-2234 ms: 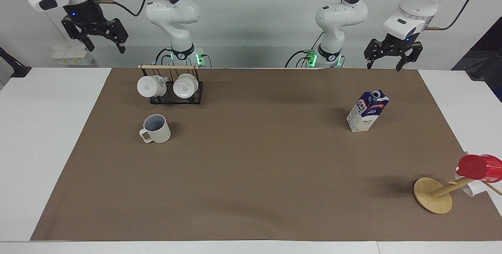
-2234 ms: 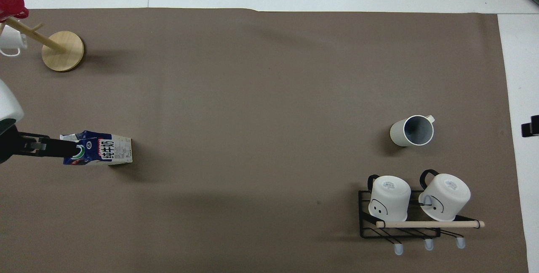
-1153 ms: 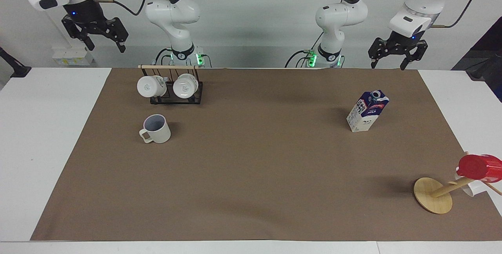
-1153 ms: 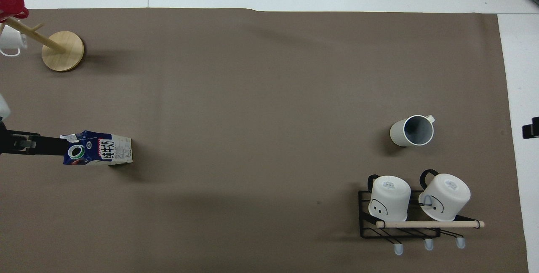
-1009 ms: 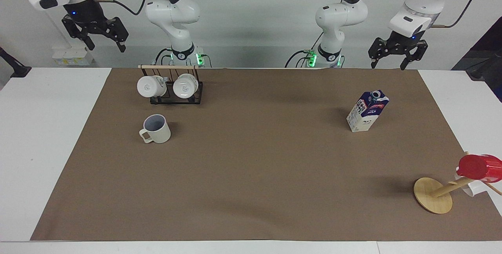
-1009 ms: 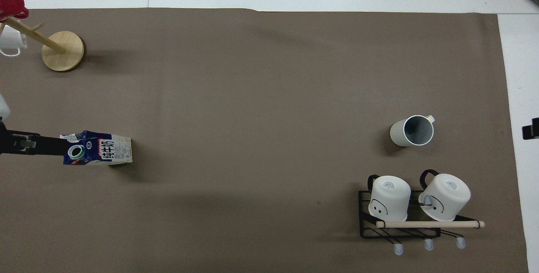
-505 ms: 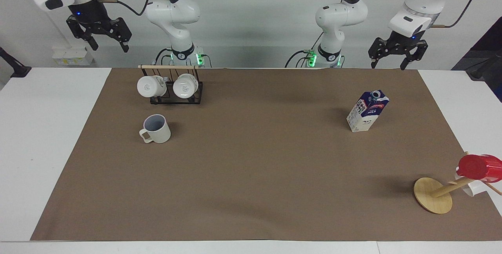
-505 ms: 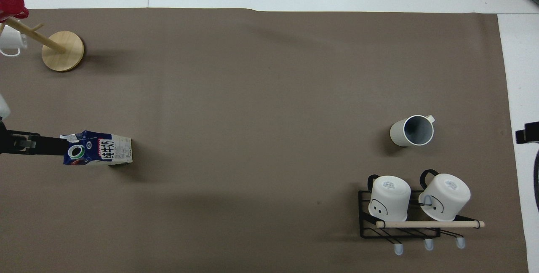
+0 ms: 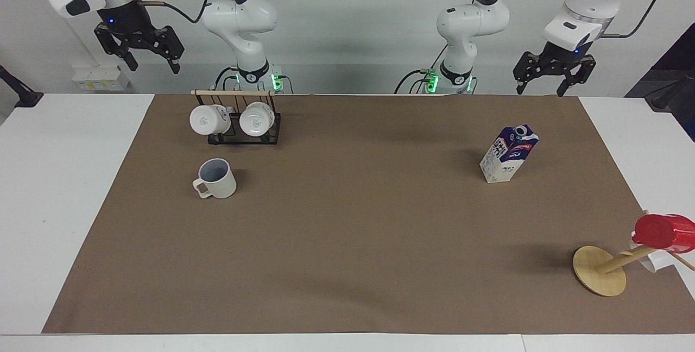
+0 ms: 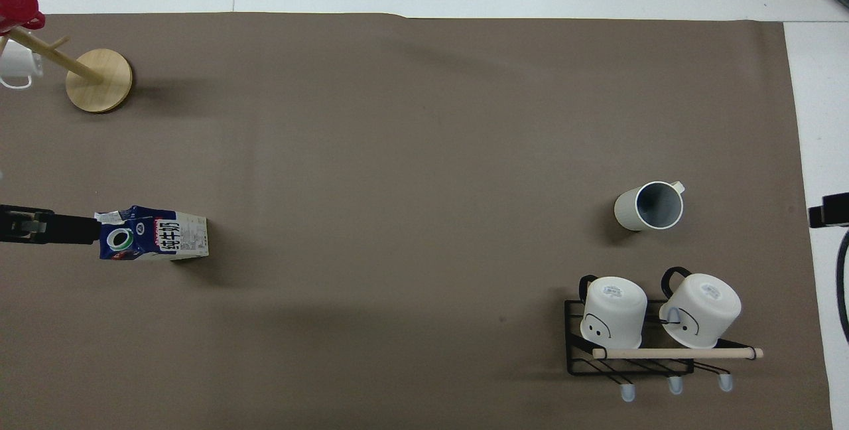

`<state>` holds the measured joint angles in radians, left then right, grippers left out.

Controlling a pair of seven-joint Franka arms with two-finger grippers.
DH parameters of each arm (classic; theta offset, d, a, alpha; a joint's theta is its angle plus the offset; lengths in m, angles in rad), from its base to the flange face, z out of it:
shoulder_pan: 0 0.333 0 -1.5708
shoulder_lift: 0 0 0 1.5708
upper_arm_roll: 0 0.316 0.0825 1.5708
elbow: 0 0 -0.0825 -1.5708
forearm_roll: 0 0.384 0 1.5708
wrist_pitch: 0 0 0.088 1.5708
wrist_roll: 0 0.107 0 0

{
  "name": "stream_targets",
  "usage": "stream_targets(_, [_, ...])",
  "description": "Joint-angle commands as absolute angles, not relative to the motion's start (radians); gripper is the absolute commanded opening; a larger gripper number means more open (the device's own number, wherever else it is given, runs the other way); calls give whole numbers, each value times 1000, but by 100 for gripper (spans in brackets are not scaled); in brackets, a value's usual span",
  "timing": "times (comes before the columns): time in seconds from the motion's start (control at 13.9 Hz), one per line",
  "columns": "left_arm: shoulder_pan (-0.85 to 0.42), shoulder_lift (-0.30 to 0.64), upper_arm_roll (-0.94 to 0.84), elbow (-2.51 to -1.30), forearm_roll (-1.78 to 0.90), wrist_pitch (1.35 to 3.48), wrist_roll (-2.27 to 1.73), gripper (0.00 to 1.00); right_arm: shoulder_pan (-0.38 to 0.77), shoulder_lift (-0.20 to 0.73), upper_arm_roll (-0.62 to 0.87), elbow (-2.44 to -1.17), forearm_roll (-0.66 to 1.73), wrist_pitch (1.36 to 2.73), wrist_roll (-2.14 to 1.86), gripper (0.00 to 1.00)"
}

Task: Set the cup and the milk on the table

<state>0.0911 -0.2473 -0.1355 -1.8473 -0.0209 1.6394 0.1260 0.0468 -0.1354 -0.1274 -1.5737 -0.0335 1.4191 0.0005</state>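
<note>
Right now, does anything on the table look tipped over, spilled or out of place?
Nothing stands out. The cup and the milk both stand upright on the table, nothing is spilled, and neither end effector holds anything.

Facing view: high, across the table [image 9: 32, 189], facing the robots.
Overhead view: high above the robots' end, steeply down.
Shared: brown sheet [image 9: 347, 243], seen half a turn apart.

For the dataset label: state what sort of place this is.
Probably a robotics lab bench staged as a kitchen: two white robot arms over a brown paper-covered table, a cream mug and a blue-white milk carton.
</note>
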Motion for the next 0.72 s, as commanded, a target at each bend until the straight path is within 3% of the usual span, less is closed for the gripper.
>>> stream_targets(0.0, [3, -241, -62, -1830, -6, 1631, 132, 100, 48, -166, -121, -1617, -44, 1443, 28, 100])
stream_targets(0.29, [-67, -241, -5, -1830, -2, 1631, 127, 100, 49, -163, -118, -1626, -44, 1445, 29, 100])
stream_targets(0.65, [-107, -239, 34, -1830, -2, 1631, 127, 100, 139, -161, -118, -1787, -44, 1629, 100, 100])
